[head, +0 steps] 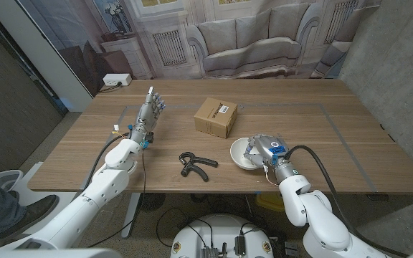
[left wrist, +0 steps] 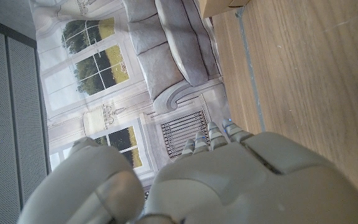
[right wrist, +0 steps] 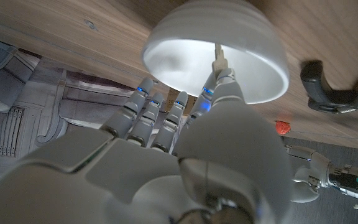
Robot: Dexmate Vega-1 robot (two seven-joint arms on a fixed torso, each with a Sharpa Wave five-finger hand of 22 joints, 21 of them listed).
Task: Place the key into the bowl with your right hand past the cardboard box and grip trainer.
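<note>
A slim, pale metal key (right wrist: 219, 56) pokes up from the fingertips of the right hand (right wrist: 185, 118), pinched there with its tip inside the rim of the bowl (right wrist: 253, 37); the other fingers curl loosely beside it. The bowl, a smooth, glossy white round dish, serves as the marker for everything else on the wooden table (head: 350, 136). In the head view the right hand (head: 265, 150) hangs directly over the bowl (head: 238, 153), covering much of it. Judged from this, the carry is all but done: the key has reached the bowl, and what is left is to let go of it and draw the hand away. The black grip trainer (head: 194, 164), a looped pair of curved handles, lies just left of the bowl, apart from it. The cardboard box (head: 216, 117), a squat brown cube with a printed label on top, sits behind the bowl and slightly left. Far to the left of the bowl, the left hand (head: 148, 115) hovers above the table with fingers straight and apart, holding nothing.
</note>
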